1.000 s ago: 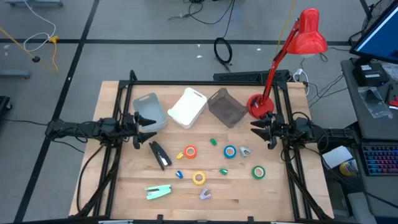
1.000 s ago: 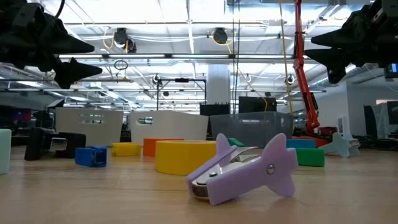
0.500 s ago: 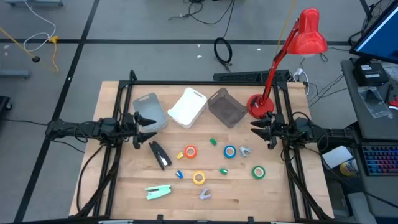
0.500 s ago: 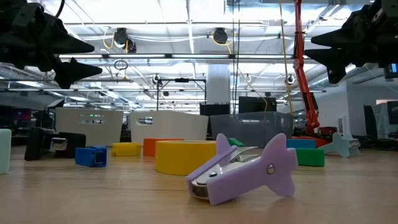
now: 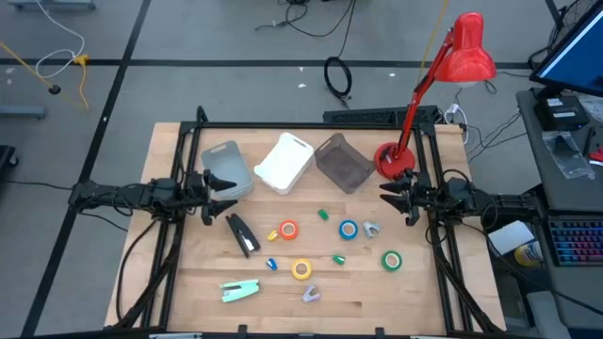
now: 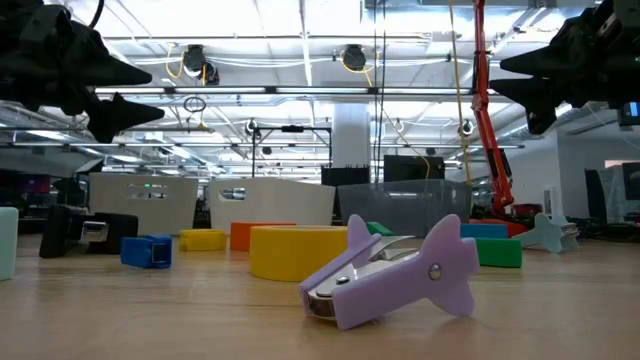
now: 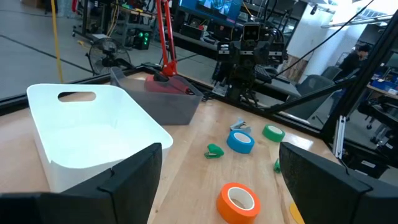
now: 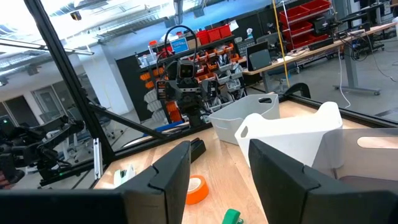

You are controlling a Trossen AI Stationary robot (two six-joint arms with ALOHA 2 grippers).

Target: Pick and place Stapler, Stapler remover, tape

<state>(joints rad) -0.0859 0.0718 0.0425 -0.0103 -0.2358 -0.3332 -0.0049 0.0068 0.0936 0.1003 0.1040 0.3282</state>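
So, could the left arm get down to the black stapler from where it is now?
Probably yes. The left claw hangs open above the table's left side, and the black stapler lies just in front of it on bare wood. Nothing stands between them; the grey bin sits off to the other side.

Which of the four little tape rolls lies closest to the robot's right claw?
The blue roll, the second from the right of the four. The green, orange and yellow rolls all lie farther from the right gripper.

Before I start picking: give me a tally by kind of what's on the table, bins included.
Bins: 3 (grey bin, white bin, dark bin)
Staplers: 2 (black, mint green)
Tape rolls: 4 (orange, blue, yellow, green)
Staple removers: 2 (lilac, grey-blue)
Small clips: 4
Total: 15
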